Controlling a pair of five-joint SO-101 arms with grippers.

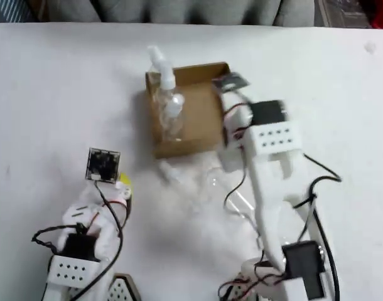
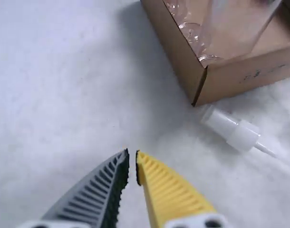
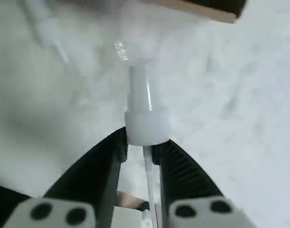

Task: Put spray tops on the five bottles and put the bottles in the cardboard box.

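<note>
Between the fingers of the right hand (image 3: 140, 148), clamped at its collar, sits a spray top (image 3: 146, 121). Ahead of the left hand (image 2: 132, 167), closed and empty, a second spray top (image 2: 229, 129) lies beside the cardboard box (image 2: 179, 57). At least two capped bottles (image 1: 170, 108) are boxed, so the task looks partway done.

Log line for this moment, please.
right gripper: shut on spray top | left gripper: shut, empty | loose spray top: beside cardboard box | bottles: in box
</note>
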